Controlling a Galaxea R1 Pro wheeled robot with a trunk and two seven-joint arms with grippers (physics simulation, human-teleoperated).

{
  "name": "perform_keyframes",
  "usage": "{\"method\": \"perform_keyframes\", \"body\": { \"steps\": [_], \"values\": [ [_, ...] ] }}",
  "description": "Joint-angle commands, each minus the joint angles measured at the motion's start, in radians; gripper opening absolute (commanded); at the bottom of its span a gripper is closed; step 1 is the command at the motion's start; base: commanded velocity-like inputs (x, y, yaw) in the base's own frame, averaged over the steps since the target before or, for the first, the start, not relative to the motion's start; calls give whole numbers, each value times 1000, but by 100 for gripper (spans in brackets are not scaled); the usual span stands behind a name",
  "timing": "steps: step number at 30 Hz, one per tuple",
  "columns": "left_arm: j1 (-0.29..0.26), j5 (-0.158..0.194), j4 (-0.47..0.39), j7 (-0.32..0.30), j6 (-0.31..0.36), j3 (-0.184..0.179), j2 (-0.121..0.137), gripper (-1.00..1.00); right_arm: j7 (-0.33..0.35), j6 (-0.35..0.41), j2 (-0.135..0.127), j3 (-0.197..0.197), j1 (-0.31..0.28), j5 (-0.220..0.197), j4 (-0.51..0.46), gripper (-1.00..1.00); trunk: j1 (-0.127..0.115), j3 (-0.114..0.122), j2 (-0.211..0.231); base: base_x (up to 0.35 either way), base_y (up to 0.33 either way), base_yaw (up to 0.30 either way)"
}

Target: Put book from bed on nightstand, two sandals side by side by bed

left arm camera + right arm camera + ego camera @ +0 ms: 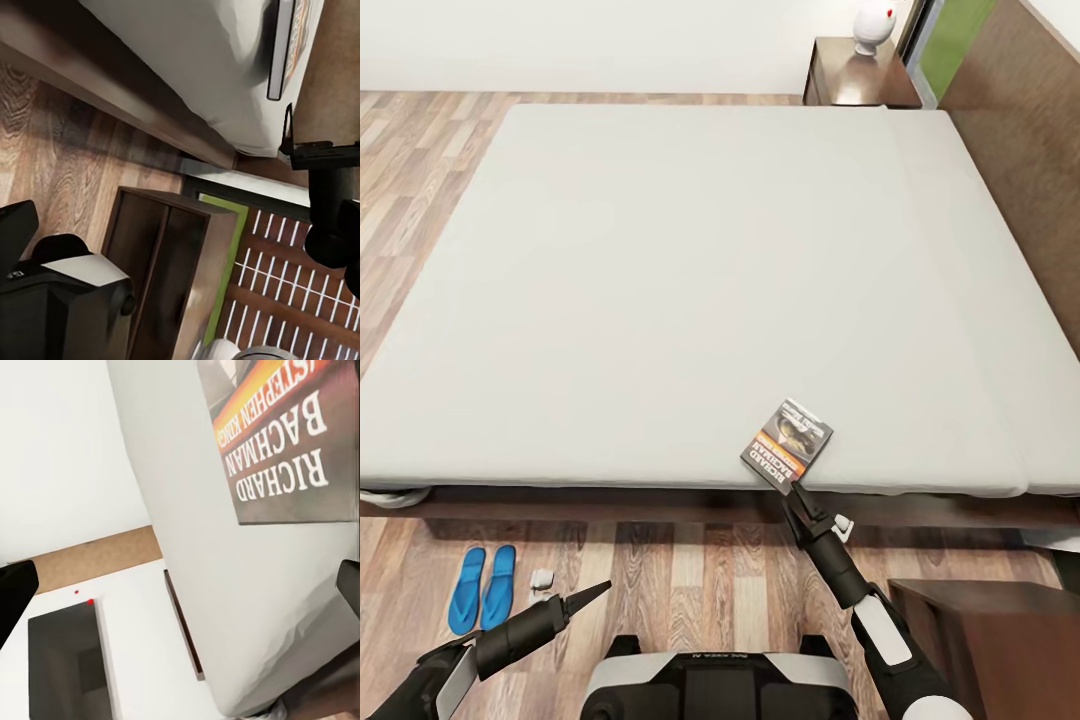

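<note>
Richard Bachman paperback (788, 444) lies at the bed's (660, 280) near edge, right gripper (797, 497) just short of it, fingers spread wide and empty, blue sandals (482, 586) paired on the floor at left.

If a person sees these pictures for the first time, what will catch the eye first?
The bed, with its wide light-grey mattress, dominates the head view. Near its front edge lies the book, dark with an orange band, and the right gripper reaches up just below it. On the floor at lower left, the two bright-blue sandals lie side by side.
</note>
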Motion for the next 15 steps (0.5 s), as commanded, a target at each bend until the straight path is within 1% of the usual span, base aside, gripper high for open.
{"method": "perform_keyframes", "body": {
  "steps": [1, 15],
  "values": [
    [0, 1, 0, -3, 11, 1, 0, 100, 2, 9, 1, -3, 0, -3, 0, 100, 4, -4, -8, 0, 0, 0],
    [0, 1, 0, -3, 11, 1, 0, 100, 2, 9, 1, -3, 0, -3, 1, 100, 58, -48, -106, 0, 0, 0]
  ]
}}
